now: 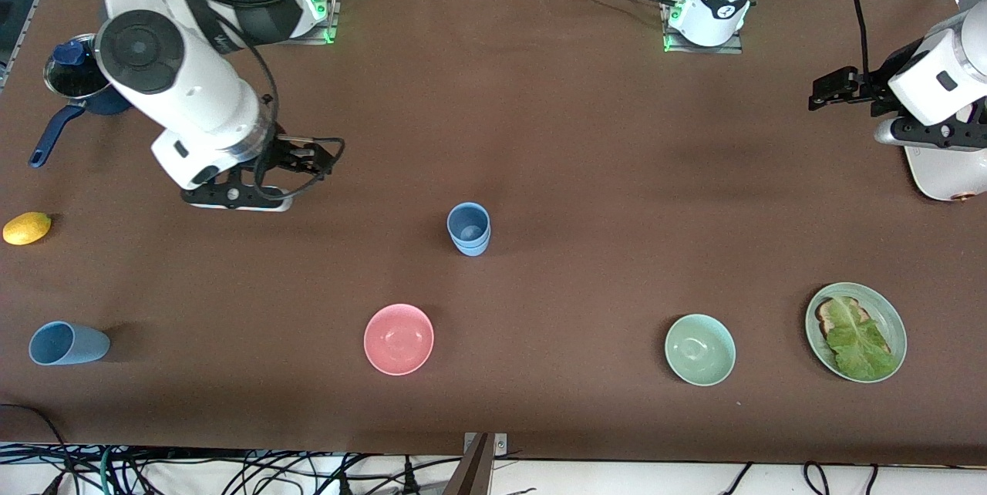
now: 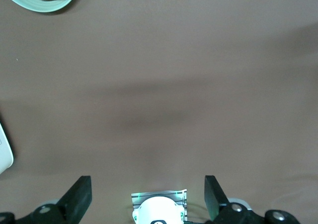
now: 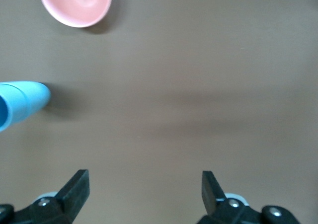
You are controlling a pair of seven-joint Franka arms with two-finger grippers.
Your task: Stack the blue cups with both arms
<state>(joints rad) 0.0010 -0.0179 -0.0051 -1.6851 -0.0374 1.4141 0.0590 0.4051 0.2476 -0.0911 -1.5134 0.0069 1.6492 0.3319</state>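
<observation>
Blue lone cup [image 1: 68, 343] lies sideways toward your right arm's end; right gripper [image 1: 231, 198] and left gripper [image 1: 829, 90] both gape empty.

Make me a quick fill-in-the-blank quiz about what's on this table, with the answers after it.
1. The stacked blue cups stand farther from the front camera than the ___ bowl.
2. The single blue cup lies on its ___.
3. The plate holds bread and ___.
4. The right gripper holds ___.

Answers: pink; side; lettuce; nothing
</observation>
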